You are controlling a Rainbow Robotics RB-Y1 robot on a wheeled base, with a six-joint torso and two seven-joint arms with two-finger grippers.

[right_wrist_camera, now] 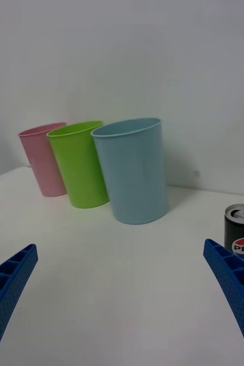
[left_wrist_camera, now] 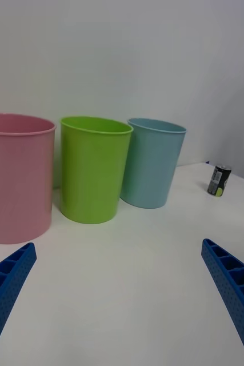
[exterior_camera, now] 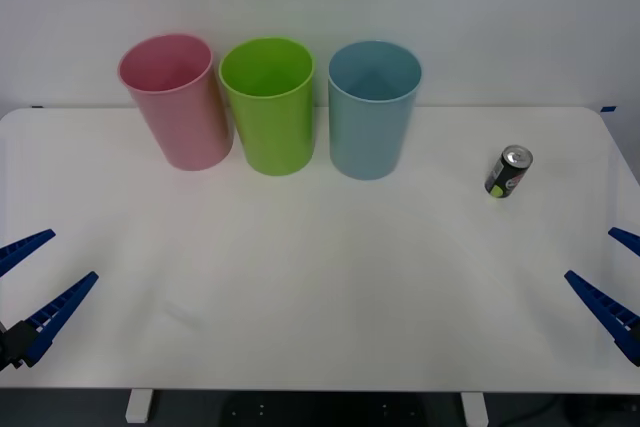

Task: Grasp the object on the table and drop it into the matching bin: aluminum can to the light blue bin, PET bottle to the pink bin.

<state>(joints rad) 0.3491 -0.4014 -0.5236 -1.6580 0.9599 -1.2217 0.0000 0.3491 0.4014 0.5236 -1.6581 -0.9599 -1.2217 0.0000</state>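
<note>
Nearest the robot, the left pincer (exterior_camera: 38,272) hovers at the counter's (exterior_camera: 320,287) near left edge, its two blue ribbed fingers spread wide with nothing between them. The right pincer (exterior_camera: 612,277) mirrors it at the near right edge, equally released and empty. Both hover over bare white surface, well apart from everything else.

Farther out on the right side stands the aluminum can (exterior_camera: 509,171), upright on the counter, apart from the bins and nearer the right pincer than the left. From the front it reads as a small dark cylinder with a silver top and a yellow-green mark; the right wrist view brings the aluminum can (right_wrist_camera: 242,237) close enough to show a round red, white and blue logo with dark lettering on its side, partly cut by one blue finger (right_wrist_camera: 236,297). In the left wrist view it is just a small dark shape beyond the bins.

At the far edge, before a white wall, three tapered bins stand in a close row: the pink bin (exterior_camera: 177,102) on the left, a lime green bin (exterior_camera: 268,105) in the middle, and the light blue bin (exterior_camera: 373,109) closest to the can. The front view looks down into their open mouths; the wrist views show their sides.
</note>
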